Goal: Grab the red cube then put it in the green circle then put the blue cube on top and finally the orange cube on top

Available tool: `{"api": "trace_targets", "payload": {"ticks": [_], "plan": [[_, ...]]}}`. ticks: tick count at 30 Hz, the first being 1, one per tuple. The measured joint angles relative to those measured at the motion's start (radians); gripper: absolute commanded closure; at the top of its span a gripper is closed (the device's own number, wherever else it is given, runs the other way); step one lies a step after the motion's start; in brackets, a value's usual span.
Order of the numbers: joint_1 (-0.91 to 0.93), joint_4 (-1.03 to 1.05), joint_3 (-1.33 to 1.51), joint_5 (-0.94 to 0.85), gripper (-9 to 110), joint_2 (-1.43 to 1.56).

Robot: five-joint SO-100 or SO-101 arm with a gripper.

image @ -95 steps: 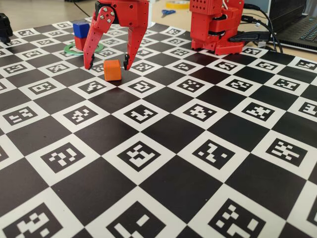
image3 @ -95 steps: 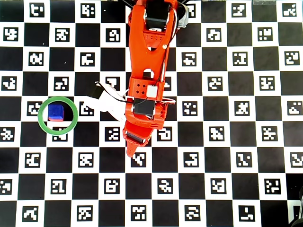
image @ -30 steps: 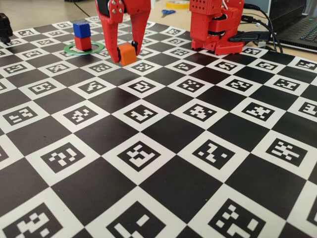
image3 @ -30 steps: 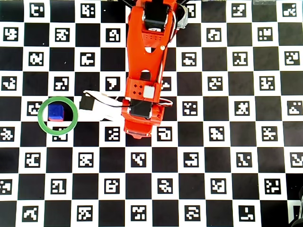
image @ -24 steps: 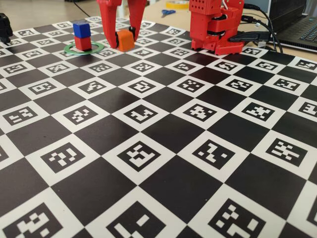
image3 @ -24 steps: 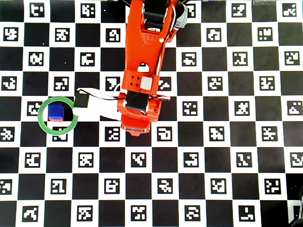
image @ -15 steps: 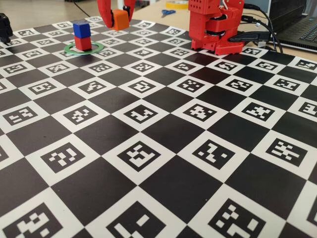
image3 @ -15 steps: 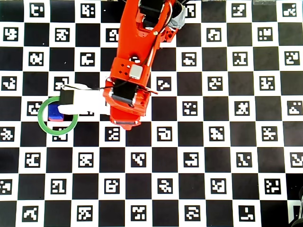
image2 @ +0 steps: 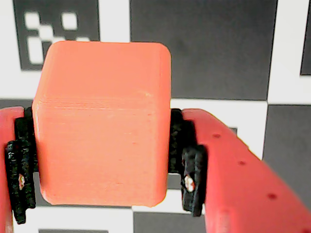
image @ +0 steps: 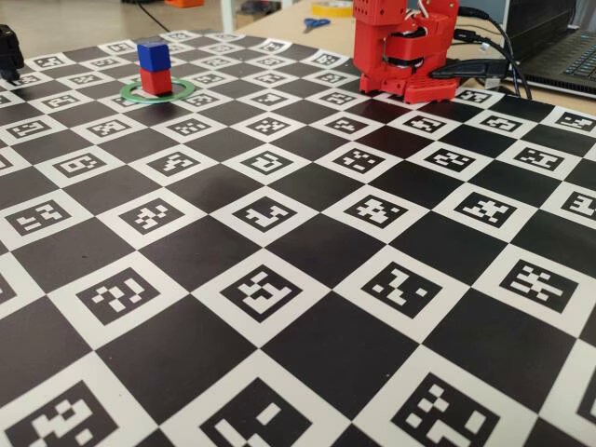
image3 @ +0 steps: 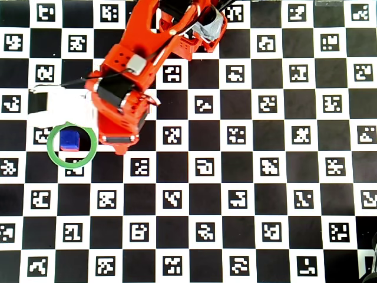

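Between the two black-padded fingers [image2: 188,165] of the claw [image2: 99,167], the orange cube [image2: 102,121] fills the wrist view, pinched on its left and right faces, with the chequered marker board [image2: 204,53] blurred behind it. The claw is closed on that cube and carries it clear of the worktop.

Over at the far left of the fixed view, the blue cube [image: 152,52] sits squarely on the red cube [image: 155,80], and that pair stands inside the green circle [image: 182,90] lying flat on the board. From overhead, the blue cube [image3: 69,139] shows inside the ring [image3: 54,152], with only a thin red sliver of the lower cube visible at its bottom edge.

Compared with half a second ago, the arm [image3: 126,82] has swung further toward the left side of the overhead view and now lies diagonally, its lower end just beside the ring on the right. The white block on its side no longer overlaps the ring and blue cube; it now sits above them in that view. In the fixed view the claw and orange cube, which were still visible at the top edge a moment earlier, have risen almost out of the picture, leaving only the bottom of the cube at the top edge and the red base [image: 405,51] at the top right. The two-cube stack and the ring have not shifted.
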Motion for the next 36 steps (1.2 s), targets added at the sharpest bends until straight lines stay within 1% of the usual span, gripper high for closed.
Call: {"api": "trace_targets", "payload": {"ticks": [15,26,36], "plan": [[0.181,0.0,-0.23,-0.202,103,-0.201],[0.227,0.014,-0.336,-0.278,103,-0.308],[0.241,0.012,-0.345,-0.301,103,-0.364]]}}
